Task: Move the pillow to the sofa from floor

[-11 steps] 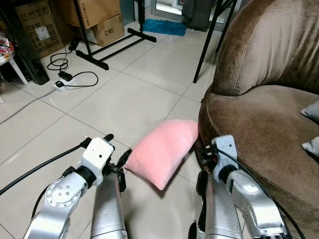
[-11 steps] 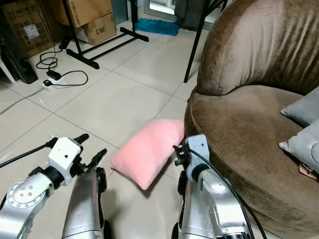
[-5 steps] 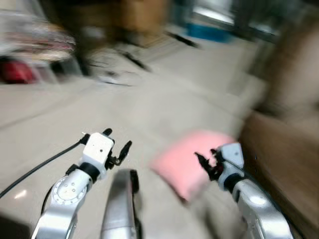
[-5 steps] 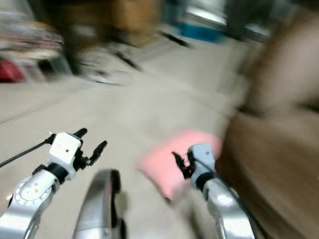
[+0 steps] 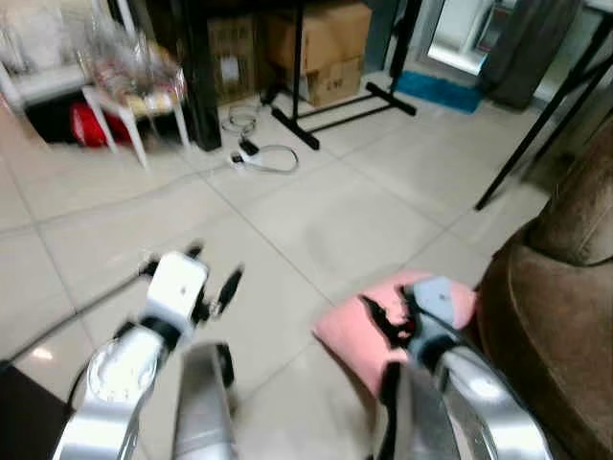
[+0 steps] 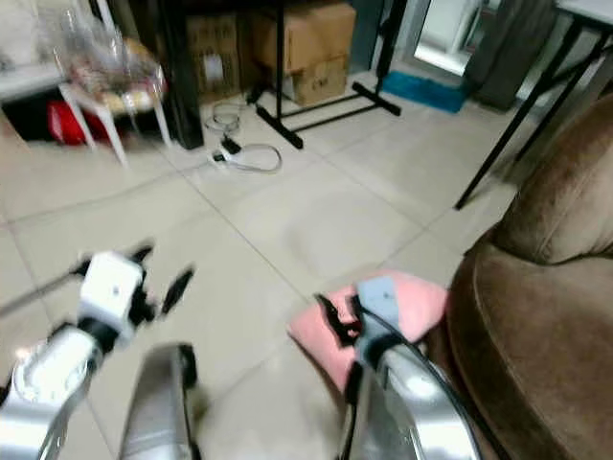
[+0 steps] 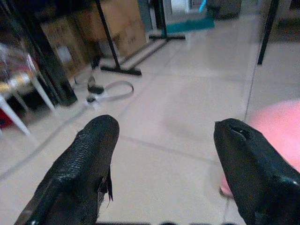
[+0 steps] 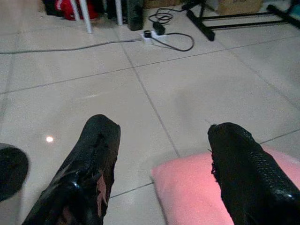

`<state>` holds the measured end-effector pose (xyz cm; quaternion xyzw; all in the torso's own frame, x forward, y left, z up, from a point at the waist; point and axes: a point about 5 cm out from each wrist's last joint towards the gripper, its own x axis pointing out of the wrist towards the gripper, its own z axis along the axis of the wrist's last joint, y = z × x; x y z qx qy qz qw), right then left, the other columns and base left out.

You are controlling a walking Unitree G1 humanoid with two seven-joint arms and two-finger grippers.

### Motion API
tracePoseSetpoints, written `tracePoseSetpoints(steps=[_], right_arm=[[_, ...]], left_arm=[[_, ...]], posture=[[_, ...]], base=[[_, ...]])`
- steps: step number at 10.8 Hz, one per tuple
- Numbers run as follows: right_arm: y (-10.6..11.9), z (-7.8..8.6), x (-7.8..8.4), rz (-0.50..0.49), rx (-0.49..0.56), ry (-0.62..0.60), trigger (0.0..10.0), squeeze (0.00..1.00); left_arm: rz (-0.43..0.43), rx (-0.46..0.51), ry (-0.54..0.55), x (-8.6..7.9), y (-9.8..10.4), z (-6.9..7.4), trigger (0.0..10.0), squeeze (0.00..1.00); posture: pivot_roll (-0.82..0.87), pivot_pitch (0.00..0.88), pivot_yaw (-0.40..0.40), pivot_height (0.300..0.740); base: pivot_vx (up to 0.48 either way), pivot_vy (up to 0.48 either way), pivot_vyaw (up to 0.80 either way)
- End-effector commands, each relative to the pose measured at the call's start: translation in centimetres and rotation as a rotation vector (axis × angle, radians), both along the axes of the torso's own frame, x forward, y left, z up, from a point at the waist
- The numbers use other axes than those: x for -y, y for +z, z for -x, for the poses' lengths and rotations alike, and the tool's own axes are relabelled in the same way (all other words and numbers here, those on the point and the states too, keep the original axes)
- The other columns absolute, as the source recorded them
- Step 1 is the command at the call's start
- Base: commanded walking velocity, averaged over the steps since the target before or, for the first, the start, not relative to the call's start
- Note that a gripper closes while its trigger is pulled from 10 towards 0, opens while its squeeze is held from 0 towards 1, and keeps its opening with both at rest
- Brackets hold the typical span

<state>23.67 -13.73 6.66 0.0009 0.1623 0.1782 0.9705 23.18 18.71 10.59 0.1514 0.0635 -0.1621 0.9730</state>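
**Lying on the floor beside the sofa: the pink pillow, with both claws spread**

The pink pillow (image 5: 369, 331) lies on the tiled floor (image 5: 316, 211), and its far end is against the base of the brown sofa (image 5: 556, 316). No part of it is on the seat.

The right gripper (image 5: 391, 313) is over the near part of the pillow. In the right wrist view its two black fingers (image 8: 246, 176) are wide apart, and the pillow's corner shows between and under them; whether a finger touches the fabric I cannot tell. Nothing is held.

The left gripper (image 5: 213, 278) is over bare tiles, well apart from the pillow on the robot's left. Its fingers (image 7: 84, 166) are also spread with nothing between them, and the left wrist view shows the pillow's edge beyond one finger.

Farther back there are cardboard boxes (image 5: 321, 43), a black stand (image 5: 316, 101), a white power strip with its cable (image 5: 254, 153), a white stool (image 5: 129, 101) and a blue mat (image 5: 450, 91).
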Motion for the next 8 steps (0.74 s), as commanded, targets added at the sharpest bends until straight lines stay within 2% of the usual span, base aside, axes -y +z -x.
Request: tracePoseSetpoints(steps=[1,3,4,7,8], right_arm=[[-0.22,-0.16,1.12,0.027,-0.015,-0.049,10.0,0.0],[-0.13,-0.49,2.02,0.044,0.015,-0.153,10.0,0.0],[-0.33,-0.13,1.81,0.019,-0.001,-0.159,10.0,0.0],[-0.13,-0.12,1.47,0.036,0.016,-0.138,10.0,0.0],[-0.02,-0.17,1.25,0.047,0.031,-0.104,10.0,0.0]], left_arm=[[-0.009,0.026,-0.009,0.35,0.56,-0.17,10.0,0.0],[-0.013,0.028,0.002,0.18,0.62,-0.39,10.0,0.0],[-0.004,0.029,0.002,0.15,0.63,-0.49,10.0,0.0],[0.013,0.03,-0.012,0.37,0.73,-0.72,10.0,0.0],[0.012,0.032,-0.015,0.37,0.79,-0.83,10.0,0.0]], posture=[[0.05,0.0,-0.019,0.432],[0.05,0.0,-0.026,0.432],[0.05,0.0,-0.024,0.432],[0.04,0.0,-0.014,0.432],[0.04,0.0,-0.011,0.432]], base=[[0.0,0.0,0.0],[0.0,0.0,0.0],[0.247,0.0,-0.77],[0.32,0.0,-0.78],[0.33,0.0,0.0]])
